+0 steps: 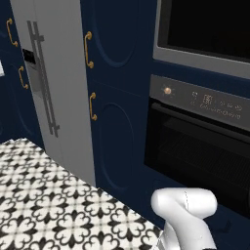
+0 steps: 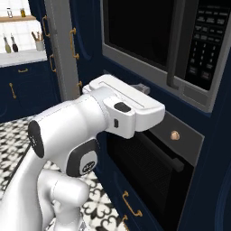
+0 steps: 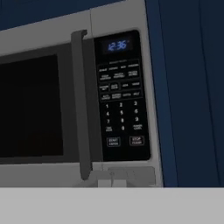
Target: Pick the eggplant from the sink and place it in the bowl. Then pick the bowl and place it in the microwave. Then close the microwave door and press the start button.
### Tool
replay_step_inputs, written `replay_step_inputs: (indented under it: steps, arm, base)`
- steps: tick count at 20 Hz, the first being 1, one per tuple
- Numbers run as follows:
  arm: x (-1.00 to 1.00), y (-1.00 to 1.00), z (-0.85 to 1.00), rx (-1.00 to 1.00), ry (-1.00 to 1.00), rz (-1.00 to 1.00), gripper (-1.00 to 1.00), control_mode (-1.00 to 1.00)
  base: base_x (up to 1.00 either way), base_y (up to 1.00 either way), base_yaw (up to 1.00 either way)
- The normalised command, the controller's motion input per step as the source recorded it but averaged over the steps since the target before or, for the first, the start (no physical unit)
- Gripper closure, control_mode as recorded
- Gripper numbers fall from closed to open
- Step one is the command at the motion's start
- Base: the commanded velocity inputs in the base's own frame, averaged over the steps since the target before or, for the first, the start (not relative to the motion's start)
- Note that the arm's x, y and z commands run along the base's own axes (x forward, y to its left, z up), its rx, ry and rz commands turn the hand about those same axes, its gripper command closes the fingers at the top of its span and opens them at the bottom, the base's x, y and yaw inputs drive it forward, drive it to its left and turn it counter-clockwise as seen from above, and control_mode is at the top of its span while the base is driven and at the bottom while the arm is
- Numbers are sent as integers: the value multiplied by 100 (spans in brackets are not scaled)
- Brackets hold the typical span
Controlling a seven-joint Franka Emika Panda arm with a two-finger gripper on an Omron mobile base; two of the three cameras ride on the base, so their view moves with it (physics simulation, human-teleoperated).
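Our fingers [image 3: 112,181] are pressed together and hold nothing, just below the microwave [image 3: 74,100]. Its microwave door [image 3: 30,105] lies closed, wide axis level, handle upright. Our arm [image 2: 67,135] reaches forward, hand level. The oven [image 1: 195,146] sits beneath, navy cabinets [image 1: 112,97] left.

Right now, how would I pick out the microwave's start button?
Find the microwave built into the navy cabinets above the oven. Right of its vertical handle is a black keypad; under the digits sit two outlined buttons, start seemingly the left one.
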Motion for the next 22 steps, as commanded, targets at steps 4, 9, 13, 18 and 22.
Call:
replay_step_inputs:
  steps: [4,9,13,18,22]
  arm:
    - [36,-11,-3,0,0,0,100,-100]
    - [32,-23,0,0,0,0,100,-100]
    - [19,-42,0,0,0,0,100,-100]
    - [20,-26,-8,0,0,0,100,-100]
    - [25,-19,-5,0,0,0,100,-100]
  base:
    - [0,0,0]
    - [0,0,0]
    - [0,0,0]
    - [0,0,0]
    - [0,0,0]
